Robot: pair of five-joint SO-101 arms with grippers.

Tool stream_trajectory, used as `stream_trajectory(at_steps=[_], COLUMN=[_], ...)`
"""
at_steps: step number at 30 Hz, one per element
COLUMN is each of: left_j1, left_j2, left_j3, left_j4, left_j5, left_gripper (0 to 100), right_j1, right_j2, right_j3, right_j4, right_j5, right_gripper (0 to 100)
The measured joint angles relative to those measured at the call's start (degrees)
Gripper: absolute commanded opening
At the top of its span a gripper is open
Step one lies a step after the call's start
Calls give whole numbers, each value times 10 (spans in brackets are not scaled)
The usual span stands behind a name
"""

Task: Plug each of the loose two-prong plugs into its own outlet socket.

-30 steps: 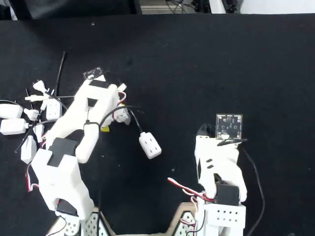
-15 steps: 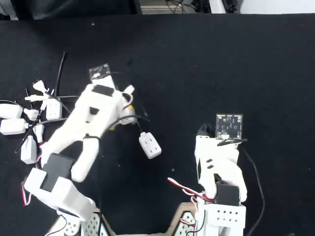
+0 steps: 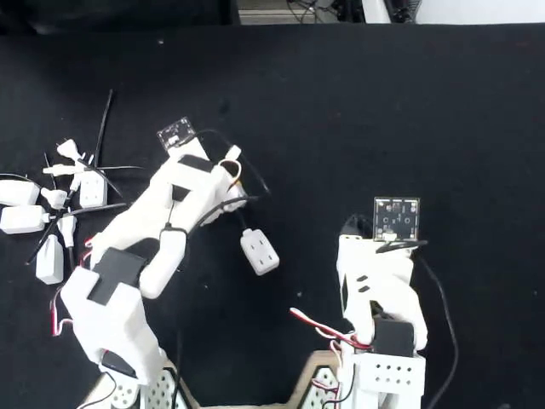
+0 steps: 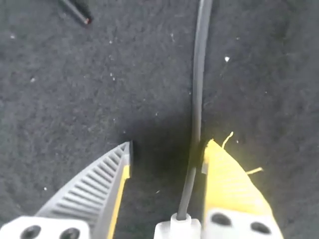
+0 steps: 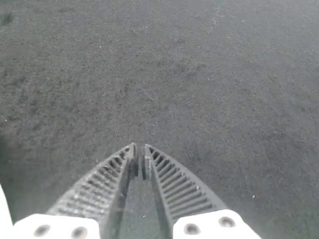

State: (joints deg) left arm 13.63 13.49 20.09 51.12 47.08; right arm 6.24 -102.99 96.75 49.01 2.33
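Lying between left tool (image 4: 169, 143) fingers: cord (image 4: 198, 74)

Black table (image 3: 358, 102), white outlet socket (image 3: 260, 253), loose plugs (image 3: 21, 220)

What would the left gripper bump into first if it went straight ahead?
Most likely the black cable, which runs between the left gripper's open fingers, close by the yellow one. Under it is the black mat. How far down is hard to tell.

white arms (image 3: 136, 217), black servos (image 3: 111, 264), red wires (image 3: 306, 319); left hand (image 4: 168, 144) grey-ribbed, yellow-lined.
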Motion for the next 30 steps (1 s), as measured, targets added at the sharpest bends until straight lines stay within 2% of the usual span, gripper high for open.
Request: stream_trajectory(at_steps=[7, 17, 26, 30], left_j1=[-29, -84, -90, -93], left_j2=[11, 11, -13, -75], left_j3=[-27, -27, 13, 84], left_j4=[47, 126, 130, 119], left_j5=[17, -61, -125, -138], left_gripper=[238, 235, 238, 240], right_j1=[0, 0, 0, 0], right_j2=[0, 0, 0, 0], right_j3=[0, 0, 0, 0], right_j4=[0, 0, 0, 0], right_j5=[0, 0, 0, 0], right_gripper=[15, 15, 15, 15])
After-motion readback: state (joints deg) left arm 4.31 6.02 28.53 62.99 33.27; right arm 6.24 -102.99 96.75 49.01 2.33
